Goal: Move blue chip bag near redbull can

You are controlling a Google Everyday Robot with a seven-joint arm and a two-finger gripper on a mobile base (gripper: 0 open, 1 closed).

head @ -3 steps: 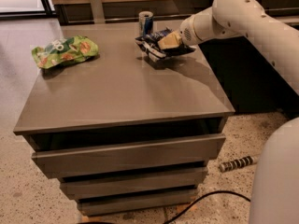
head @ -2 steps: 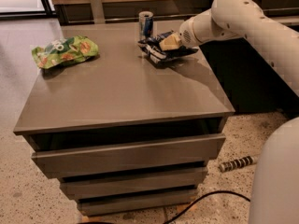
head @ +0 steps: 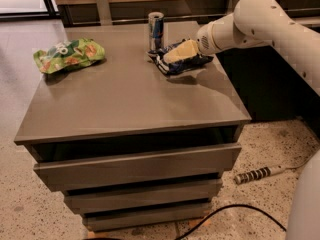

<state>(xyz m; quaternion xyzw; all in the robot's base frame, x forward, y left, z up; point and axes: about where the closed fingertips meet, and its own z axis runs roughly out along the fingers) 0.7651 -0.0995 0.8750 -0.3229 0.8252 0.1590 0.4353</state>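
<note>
The blue chip bag [head: 186, 63] is a crinkled navy bag lying on the grey cabinet top [head: 125, 99] at the back right. The redbull can [head: 156, 31] stands upright just left of and behind the bag, almost touching it. My gripper [head: 176, 53] reaches in from the right on a white arm and sits over the bag's left end, its tan fingers [head: 181, 50] open on the bag, right beside the can.
A green snack bag [head: 69, 55] lies at the back left of the cabinet top. The cabinet has several drawers below. A power strip [head: 257, 174] and a black cable [head: 235, 211] lie on the speckled floor at the right. A dark counter stands behind.
The gripper and the blue chip bag have shifted slightly away from the can; the bag now rests low on the cabinet top.
</note>
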